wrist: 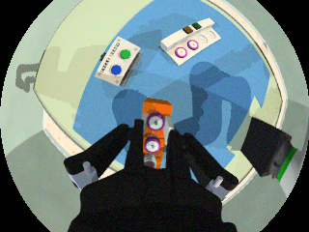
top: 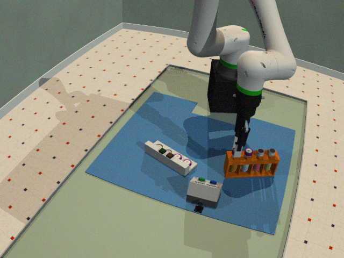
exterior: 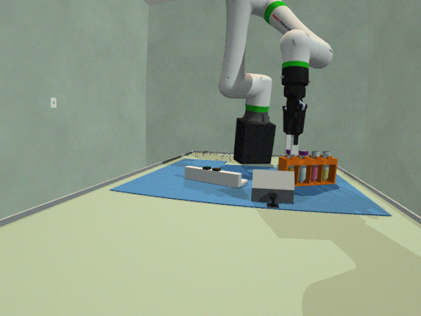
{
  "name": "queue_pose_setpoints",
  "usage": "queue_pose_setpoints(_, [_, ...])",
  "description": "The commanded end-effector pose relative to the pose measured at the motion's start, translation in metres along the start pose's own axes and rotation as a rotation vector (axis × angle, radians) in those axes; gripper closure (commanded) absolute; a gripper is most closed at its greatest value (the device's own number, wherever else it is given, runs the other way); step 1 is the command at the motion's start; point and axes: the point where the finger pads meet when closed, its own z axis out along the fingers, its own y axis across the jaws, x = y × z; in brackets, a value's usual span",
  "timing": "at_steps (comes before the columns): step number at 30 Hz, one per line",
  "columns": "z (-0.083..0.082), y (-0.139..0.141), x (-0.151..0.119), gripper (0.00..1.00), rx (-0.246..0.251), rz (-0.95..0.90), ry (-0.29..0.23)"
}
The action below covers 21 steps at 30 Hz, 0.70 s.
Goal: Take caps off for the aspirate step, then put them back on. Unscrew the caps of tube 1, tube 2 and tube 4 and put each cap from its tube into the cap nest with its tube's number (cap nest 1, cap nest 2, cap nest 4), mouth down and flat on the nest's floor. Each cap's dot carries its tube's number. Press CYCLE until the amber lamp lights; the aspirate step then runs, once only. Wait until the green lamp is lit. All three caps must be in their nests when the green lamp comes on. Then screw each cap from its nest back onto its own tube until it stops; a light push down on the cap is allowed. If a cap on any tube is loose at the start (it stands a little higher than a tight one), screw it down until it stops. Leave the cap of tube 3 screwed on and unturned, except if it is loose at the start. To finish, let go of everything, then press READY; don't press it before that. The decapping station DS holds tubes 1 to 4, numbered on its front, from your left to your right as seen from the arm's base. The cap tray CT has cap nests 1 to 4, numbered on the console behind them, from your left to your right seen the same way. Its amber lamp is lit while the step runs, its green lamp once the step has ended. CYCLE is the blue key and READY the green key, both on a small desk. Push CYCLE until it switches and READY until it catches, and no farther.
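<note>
Now fingers (top: 236, 152) clamp upright purple cap (exterior: 288, 151), rack (top: 251, 162) end.

A lab bench in a bare test room, by the look of it. Directly under the hand (top: 236, 151) stands an orange tube rack (top: 273, 160) holding four sample tubes with coloured liquids, two of them capped. Off to one side of the hand lie a white cap tray (top: 155, 151) with round nests and two small lamps, and a grey key desk (top: 203, 192) with a green and a blue key. All three stand on a blue mat (top: 116, 163) spread over a pale green table (top: 83, 222). Behind the hand, the white arm rises from a black pedestal (top: 215, 91). Around the table: plain grey-green walls and a dotted tile floor (top: 69, 91).
</note>
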Motion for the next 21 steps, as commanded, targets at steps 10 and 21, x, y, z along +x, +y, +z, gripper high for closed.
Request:
queue_pose_setpoints(10, [0.0, -0.0002, 0.0003, 0.65, -0.001, -0.279, -0.017])
queue_pose_setpoints(21, [0.0, -0.0002, 0.0003, 0.65, -0.001, -0.279, -0.017])
